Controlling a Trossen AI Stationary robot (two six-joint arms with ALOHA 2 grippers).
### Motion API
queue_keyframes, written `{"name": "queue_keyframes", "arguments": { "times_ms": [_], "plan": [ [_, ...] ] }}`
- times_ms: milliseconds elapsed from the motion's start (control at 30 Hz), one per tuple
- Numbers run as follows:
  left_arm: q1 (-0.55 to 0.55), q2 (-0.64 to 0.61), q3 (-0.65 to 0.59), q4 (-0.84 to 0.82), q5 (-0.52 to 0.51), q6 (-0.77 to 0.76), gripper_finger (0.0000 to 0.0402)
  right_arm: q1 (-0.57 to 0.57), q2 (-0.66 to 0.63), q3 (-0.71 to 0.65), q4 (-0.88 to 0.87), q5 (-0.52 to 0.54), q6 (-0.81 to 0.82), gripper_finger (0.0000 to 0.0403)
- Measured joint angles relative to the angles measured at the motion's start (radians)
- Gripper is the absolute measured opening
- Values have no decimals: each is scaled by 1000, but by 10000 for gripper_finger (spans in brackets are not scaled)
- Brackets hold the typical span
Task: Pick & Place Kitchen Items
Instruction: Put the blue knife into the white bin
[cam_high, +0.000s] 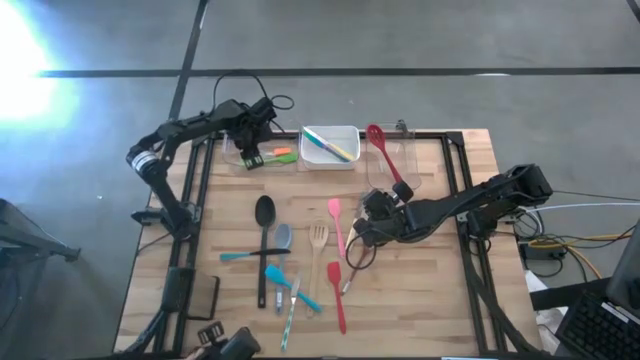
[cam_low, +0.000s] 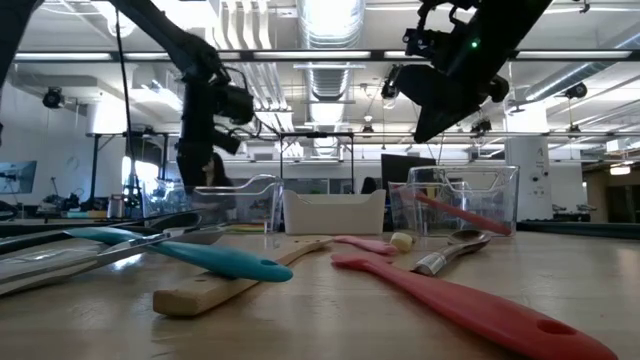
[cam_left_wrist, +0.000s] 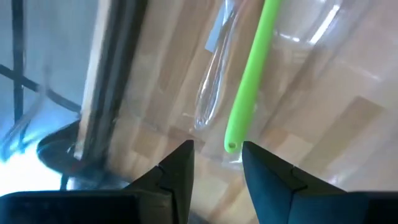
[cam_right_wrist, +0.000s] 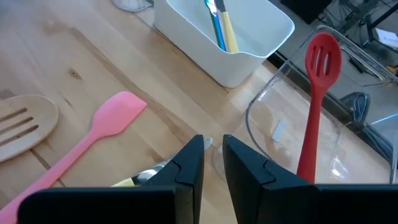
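Note:
My left gripper (cam_high: 247, 140) is open and empty at the far left, over a clear tub (cam_high: 262, 160). The tub holds a green utensil (cam_left_wrist: 249, 87) and an orange one (cam_high: 283, 152); the gripper stands just past the green handle's end. My right gripper (cam_high: 360, 230) is empty and raised above the table's middle (cam_low: 432, 115), its fingers a narrow gap apart (cam_right_wrist: 212, 146). Below it lie a pink spatula (cam_right_wrist: 93, 134) and a wooden slotted spoon. A red slotted spoon (cam_right_wrist: 317, 106) lies in the right clear tub (cam_high: 400, 165), head against the far rim.
A white tub (cam_high: 330, 146) with blue and yellow utensils stands between the two clear tubs. A black ladle (cam_high: 264, 215), grey spatula (cam_high: 283, 237), teal spatulas (cam_high: 280, 280), red spatula (cam_high: 338, 295) and a metal-handled utensil (cam_high: 345, 282) lie across the middle and near side.

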Motion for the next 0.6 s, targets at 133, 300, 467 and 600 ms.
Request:
{"name": "queue_keyframes", "arguments": {
  "times_ms": [133, 300, 467, 600],
  "plan": [
    [-26, -66, 42, -42, 0, -26, 135, 0, 0, 0, 0, 1, 0, 52],
    [-78, -164, 96, -53, 1, -54, 135, 0, 0, 0, 0, 4, -1, 52],
    [-146, -278, 128, -49, 15, -101, 135, 0, 0, 0, -1, 4, -11, 52],
    [-203, -373, 126, -49, 67, -172, 137, 0, 0, -4, -4, 4, -13, 52]
  ]
}}
